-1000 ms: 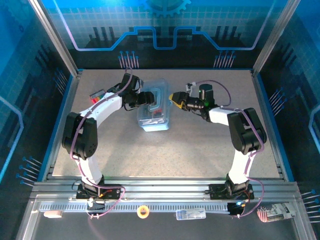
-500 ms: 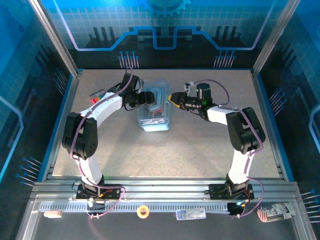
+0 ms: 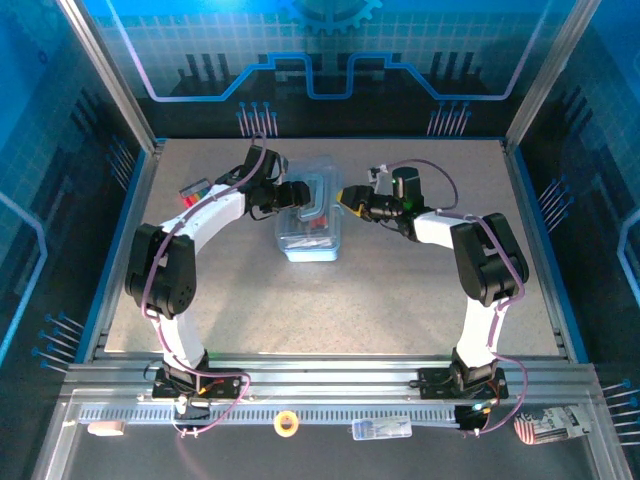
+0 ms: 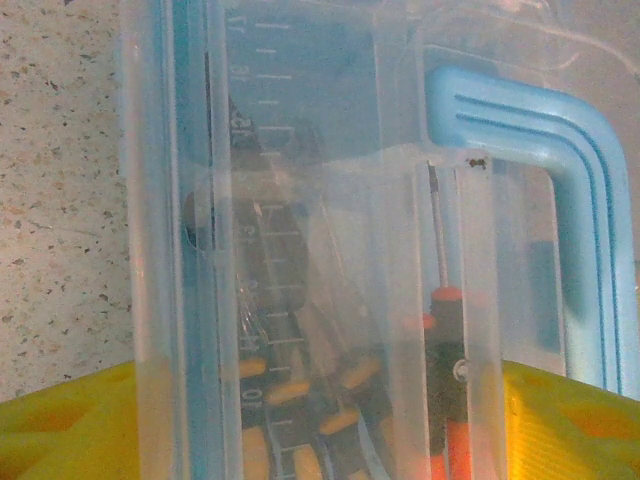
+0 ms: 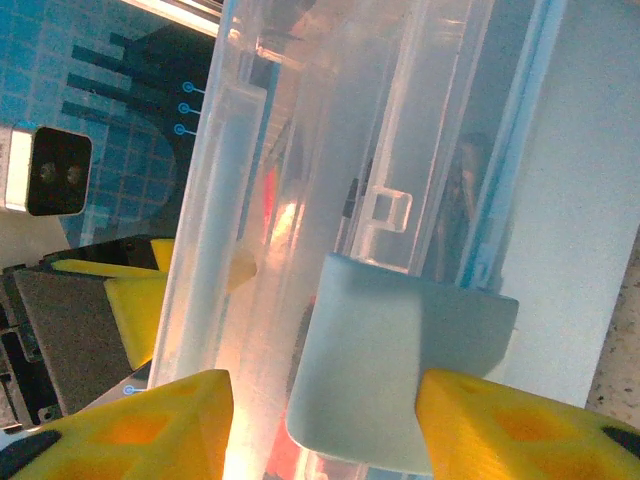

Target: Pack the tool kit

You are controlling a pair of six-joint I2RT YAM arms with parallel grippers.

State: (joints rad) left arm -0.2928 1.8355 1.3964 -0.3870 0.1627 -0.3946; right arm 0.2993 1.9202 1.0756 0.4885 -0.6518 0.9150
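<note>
We saw the tool box [image 3: 312, 243] lying on the speckled tabletop [image 3: 400, 310], between the arms: clear, glossy plastic walls with pale blue edging and a smooth, ribbed, round-cornered handle [image 4: 590, 200]. Through its cloudy plastic we made out a slim metal shaft with a black-and-orange grip [image 4: 446, 330]. Our left gripper [image 4: 320, 420] had its yellow fingers apart, astride a clear section; we could not tell whether they pressed it. Our right gripper [image 5: 325, 430] held its fingers apart by the flat, matte blue latch [image 5: 400, 360].
</note>
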